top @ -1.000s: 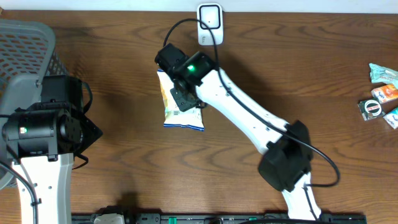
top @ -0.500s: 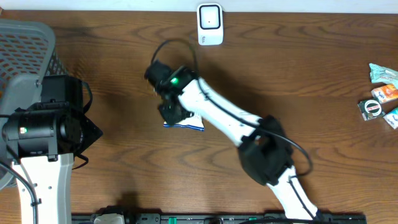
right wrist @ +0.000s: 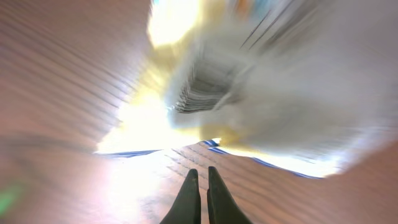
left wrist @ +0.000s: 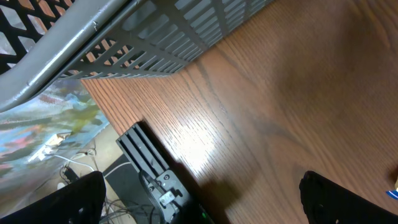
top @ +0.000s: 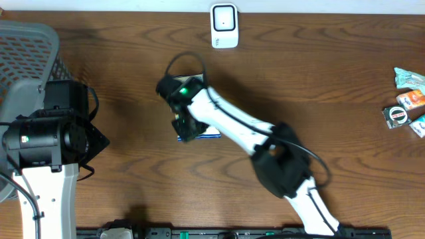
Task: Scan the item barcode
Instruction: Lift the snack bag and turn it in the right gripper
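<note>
- Found the snack bag (top: 211,135) lying on the wooden table (top: 345,60) a little left of centre, mostly covered by the right arm (top: 232,123), with only a blue-and-white near edge showing from overhead.
- Saw the right gripper (right wrist: 199,173) with its two dark fingers pressed together, tips pointing at the bag's blue-trimmed edge; could not tell from the blurred wrist view whether that edge was pinched or merely close.
- Made out dark printed lines on the bag's pale face in that view, too smeared to read.
- Located the white barcode scanner (top: 224,25) upright at the table's far edge, well apart from the bag, with bare wood between them.
- Noted a stretch of bare wood to the right of the arm, running up to a cluster of small packets (top: 406,106) at the right edge.
- Noted more bare wood to the left of the bag, up to the left arm (top: 46,139).
- Placed the grey mesh basket (top: 26,40) in the far-left corner, its wall rising just beside the left arm.
- Saw the left gripper (left wrist: 200,183) hanging over the table beside the basket, fingers spread wide with nothing between them.
- Spotted the table's edge and a black bracket (left wrist: 149,168) below it in the left wrist view.
</note>
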`<action>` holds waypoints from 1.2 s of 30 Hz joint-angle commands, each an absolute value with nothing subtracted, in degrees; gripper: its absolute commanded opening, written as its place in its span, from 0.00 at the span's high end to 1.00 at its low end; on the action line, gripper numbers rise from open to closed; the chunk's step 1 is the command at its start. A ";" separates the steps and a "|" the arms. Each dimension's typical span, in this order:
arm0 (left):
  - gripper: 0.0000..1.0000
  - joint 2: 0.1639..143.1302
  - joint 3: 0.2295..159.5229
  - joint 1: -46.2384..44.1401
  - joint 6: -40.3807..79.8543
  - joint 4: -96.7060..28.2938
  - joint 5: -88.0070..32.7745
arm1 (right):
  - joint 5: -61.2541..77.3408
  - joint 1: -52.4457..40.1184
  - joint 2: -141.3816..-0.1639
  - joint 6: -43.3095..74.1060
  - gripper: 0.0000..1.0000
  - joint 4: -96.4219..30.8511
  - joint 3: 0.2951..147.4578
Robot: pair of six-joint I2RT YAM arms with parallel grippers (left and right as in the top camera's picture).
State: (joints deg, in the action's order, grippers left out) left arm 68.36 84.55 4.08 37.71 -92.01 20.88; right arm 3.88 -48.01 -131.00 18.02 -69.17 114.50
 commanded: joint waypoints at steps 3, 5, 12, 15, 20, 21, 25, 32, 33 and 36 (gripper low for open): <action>0.02 68.14 84.60 4.32 38.46 -92.31 21.04 | -0.51 -44.93 -120.22 18.17 0.94 -61.06 115.13; 0.02 68.14 84.60 4.32 38.46 -92.31 21.04 | -0.51 -44.23 -120.01 18.17 0.96 -57.47 115.13; 0.02 68.14 84.60 4.32 38.46 -92.31 21.04 | 1.23 -43.48 -124.68 18.41 0.99 -56.47 115.04; 0.02 68.14 84.60 4.32 38.46 -92.31 21.04 | 3.84 -44.34 -128.31 18.39 0.99 -57.95 114.98; 0.02 68.14 84.60 4.32 38.46 -92.31 21.04 | 3.60 -46.30 -134.78 18.39 0.99 -61.84 114.98; 0.02 68.14 84.60 4.32 38.46 -92.31 21.06 | 3.60 -46.61 -135.83 18.39 0.99 -62.61 114.98; 0.02 68.14 84.60 4.32 38.46 -92.31 21.06 | 3.55 -47.35 -136.77 18.37 0.99 -66.76 115.00; 0.03 68.14 84.60 4.32 38.46 -92.31 21.04 | -2.24 -46.46 -129.45 17.96 0.99 -72.58 115.09; 0.02 68.14 84.60 4.32 38.46 -92.31 21.04 | -3.51 -46.28 -128.03 17.96 0.99 -72.31 115.09; 0.02 68.14 84.60 4.32 38.46 -92.31 21.04 | -6.22 -45.78 -124.22 17.93 0.98 -68.40 115.09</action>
State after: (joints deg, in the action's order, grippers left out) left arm 68.36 84.55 4.08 37.71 -92.01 20.88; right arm -1.56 -46.59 -130.89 17.98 -70.32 114.67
